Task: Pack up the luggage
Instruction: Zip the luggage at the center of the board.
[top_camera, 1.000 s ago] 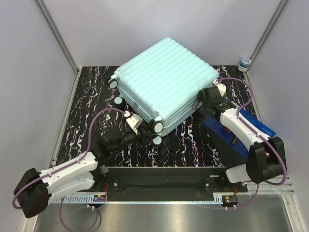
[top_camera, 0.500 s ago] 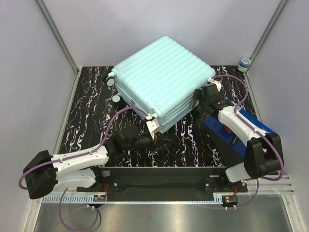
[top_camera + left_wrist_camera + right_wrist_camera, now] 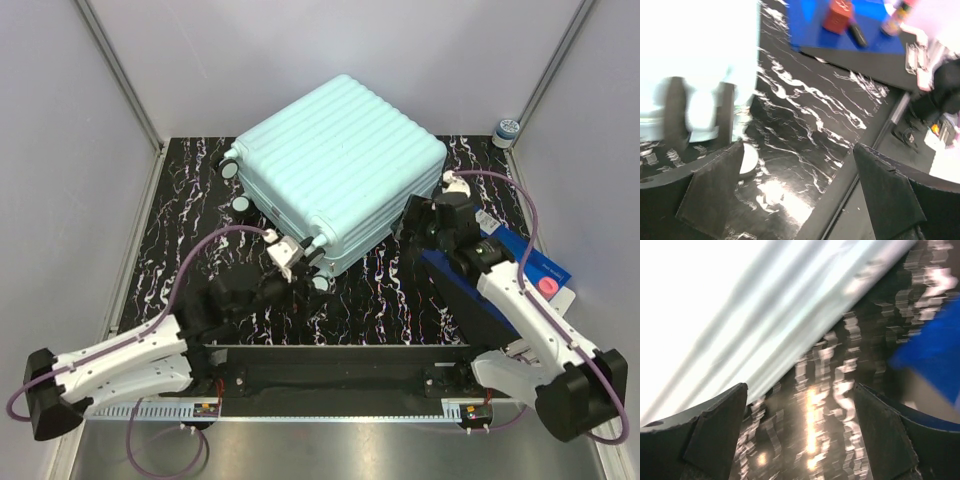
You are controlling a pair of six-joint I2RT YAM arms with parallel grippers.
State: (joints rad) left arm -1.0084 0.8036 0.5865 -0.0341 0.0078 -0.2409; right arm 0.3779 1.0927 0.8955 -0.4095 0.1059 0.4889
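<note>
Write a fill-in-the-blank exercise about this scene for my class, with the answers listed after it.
The luggage is ____, not open.
The left gripper is near the luggage's small ____.
The right gripper has its jaws ____.
The flat box near it is ____ in colour.
Missing words: closed, wheels, open, blue.

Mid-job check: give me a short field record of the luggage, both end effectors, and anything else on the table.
luggage: mint-green, looks closed, lying flat, ribbed shell up, wheels on its left end
left end effector: open, holding nothing, at the luggage's near wheeled corner
right end effector: open, holding nothing, beside the luggage's right side
blue box: right of the luggage, partly under the right arm
small jar: far right corner
table: black marbled top
</note>
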